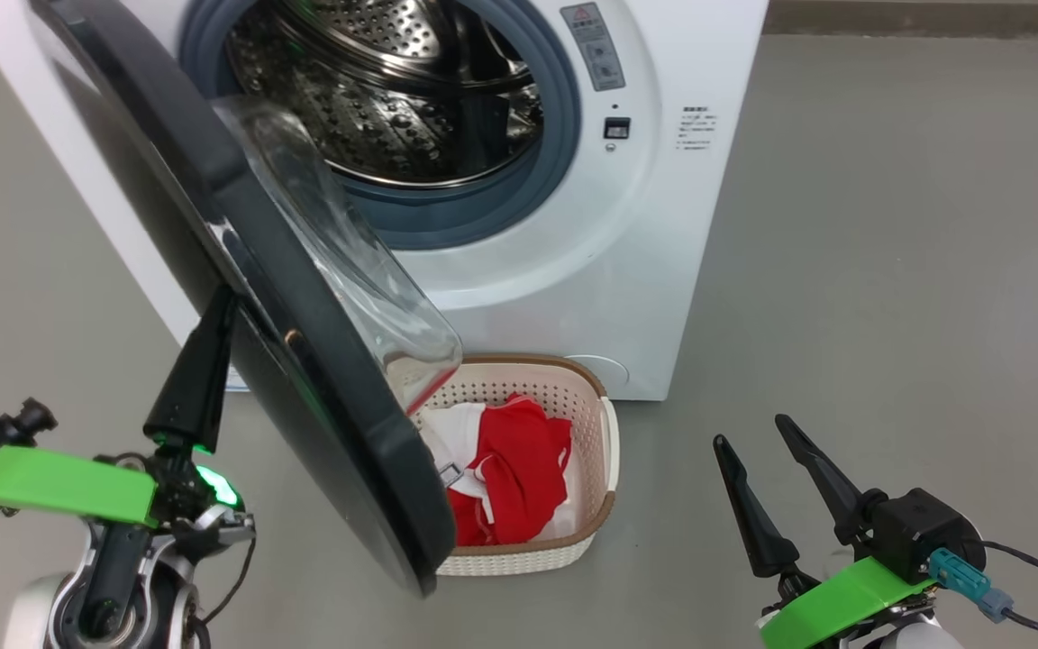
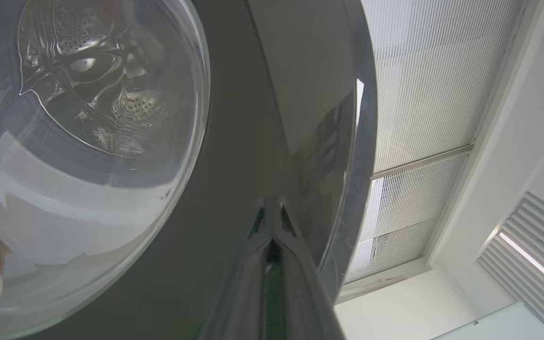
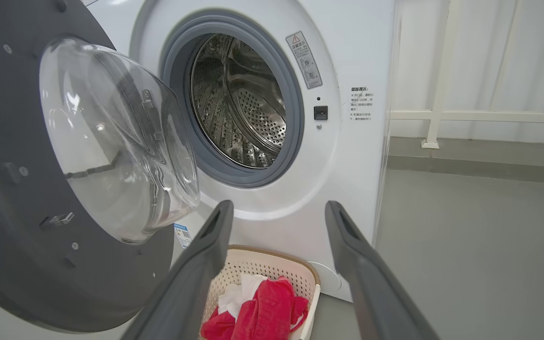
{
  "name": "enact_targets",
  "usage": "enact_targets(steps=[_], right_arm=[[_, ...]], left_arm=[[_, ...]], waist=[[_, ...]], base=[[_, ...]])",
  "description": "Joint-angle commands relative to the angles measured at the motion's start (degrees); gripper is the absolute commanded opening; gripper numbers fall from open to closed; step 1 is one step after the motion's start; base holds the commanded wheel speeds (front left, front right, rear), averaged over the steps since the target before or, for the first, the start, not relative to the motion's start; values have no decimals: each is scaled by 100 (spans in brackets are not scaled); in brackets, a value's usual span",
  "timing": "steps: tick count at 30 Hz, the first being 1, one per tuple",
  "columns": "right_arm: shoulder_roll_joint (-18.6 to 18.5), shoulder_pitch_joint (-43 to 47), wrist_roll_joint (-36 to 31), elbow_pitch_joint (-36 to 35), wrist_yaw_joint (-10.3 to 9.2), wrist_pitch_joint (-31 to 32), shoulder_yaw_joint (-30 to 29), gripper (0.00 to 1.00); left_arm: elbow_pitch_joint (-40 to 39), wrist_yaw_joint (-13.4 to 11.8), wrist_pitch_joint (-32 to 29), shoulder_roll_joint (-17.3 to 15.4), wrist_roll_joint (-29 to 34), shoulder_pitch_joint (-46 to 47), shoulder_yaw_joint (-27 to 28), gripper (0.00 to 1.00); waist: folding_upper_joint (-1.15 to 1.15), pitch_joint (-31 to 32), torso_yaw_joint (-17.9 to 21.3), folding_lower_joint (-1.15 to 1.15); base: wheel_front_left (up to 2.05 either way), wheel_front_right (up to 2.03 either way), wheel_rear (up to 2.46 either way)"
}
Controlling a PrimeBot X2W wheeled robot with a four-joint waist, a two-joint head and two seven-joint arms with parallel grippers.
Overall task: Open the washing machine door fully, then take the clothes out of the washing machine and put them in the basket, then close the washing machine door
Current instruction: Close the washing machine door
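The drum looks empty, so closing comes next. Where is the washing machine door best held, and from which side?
On the washing machine door, press the wide black rim near its free edge, from the outer face, where the left gripper sits, jaws shut. That face is broad and flat; the glass bowl bulges from the inner side, smooth and rounded, a poor hold.

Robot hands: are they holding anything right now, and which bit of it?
Nothing is held. The left gripper is shut, its tip just touching the black outer rim of the washing machine door. The right gripper is open and empty.
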State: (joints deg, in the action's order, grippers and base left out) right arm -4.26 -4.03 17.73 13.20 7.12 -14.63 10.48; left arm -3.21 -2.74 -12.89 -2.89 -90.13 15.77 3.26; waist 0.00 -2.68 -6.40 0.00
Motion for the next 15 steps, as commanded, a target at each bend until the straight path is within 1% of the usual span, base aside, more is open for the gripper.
enact_targets(steps=[1, 6, 15], right_arm=[[-41, -272, 51, -138, 36, -37, 165, 100], [-51, -309, 47, -144, 36, -37, 150, 100], [-67, -401, 46, -174, 36, -37, 152, 100]], left_arm=[[-92, 117, 41, -64, 43, 294, 86, 0], [77, 208, 221, -36, 25, 458, -14, 0], [461, 299, 474, -18, 66, 914, -151, 0]], waist=[[0, -57, 126, 0], [0, -136, 362, 0], [0, -329, 778, 0]], base=[[0, 0, 0], [0, 0, 0], [0, 0, 0]])
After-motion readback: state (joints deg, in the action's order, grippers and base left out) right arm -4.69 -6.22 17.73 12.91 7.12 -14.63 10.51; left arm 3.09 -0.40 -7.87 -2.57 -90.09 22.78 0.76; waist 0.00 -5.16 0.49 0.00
